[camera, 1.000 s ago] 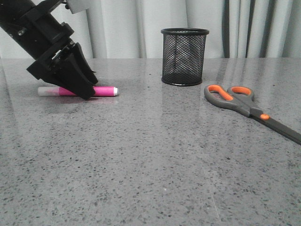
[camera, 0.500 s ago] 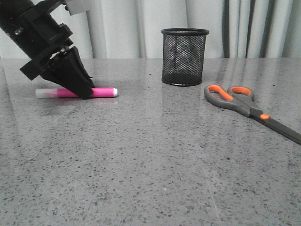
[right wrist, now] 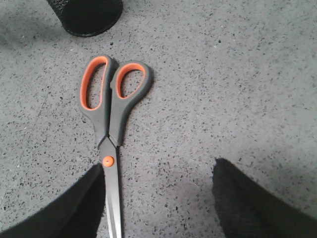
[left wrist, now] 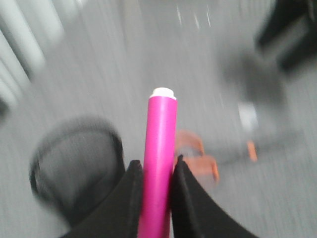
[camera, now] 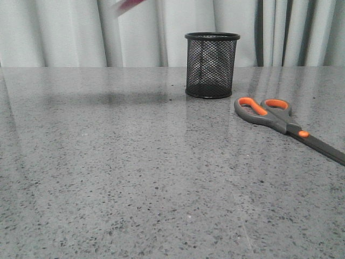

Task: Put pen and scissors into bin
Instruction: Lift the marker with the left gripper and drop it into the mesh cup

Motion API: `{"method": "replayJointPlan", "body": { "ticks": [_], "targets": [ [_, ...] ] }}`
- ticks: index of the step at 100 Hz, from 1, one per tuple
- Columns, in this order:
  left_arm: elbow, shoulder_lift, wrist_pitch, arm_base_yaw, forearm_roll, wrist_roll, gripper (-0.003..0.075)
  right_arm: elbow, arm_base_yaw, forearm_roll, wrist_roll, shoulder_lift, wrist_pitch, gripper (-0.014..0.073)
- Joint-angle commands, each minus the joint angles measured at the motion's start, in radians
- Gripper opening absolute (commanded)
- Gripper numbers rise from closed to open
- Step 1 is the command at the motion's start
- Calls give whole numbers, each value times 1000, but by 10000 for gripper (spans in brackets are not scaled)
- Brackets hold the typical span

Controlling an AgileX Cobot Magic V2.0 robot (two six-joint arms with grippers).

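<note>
The left gripper [left wrist: 157, 171] is clamping the pen [left wrist: 159, 163] by its pink barrel, white end forward, carrying it high above the table [camera: 108, 178] (only a pink blur shows at the front view's top edge), presumably so it can drop upright into the bin [camera: 212, 65]. Further right, the scissors [camera: 285, 125] are lying flat beside the bin, untouched. The right gripper [right wrist: 158, 193] is hovering over them, fingers spread wide, likely readying their pickup.
</note>
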Motion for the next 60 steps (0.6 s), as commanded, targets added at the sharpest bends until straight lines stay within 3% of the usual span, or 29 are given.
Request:
{"method": "replayJointPlan", "body": {
  "ticks": [1, 10, 20, 38, 60],
  "targets": [
    [-32, -39, -204, -76, -227, -3, -19, -36, -6, 9, -10, -2, -61, 421],
    [-39, -4, -400, -154, -325, 45, -19, -36, -6, 9, -10, -2, -61, 422],
    [-56, 52, -521, -209, -444, 126, -19, -36, -6, 9, -10, -2, -61, 422],
    [-113, 151, -573, -244, -625, 300, -19, -36, -6, 9, -10, -2, -61, 421],
    [-131, 200, -608, -249, -631, 305, -19, -36, -6, 9, -10, -2, -61, 422]
  ]
}}
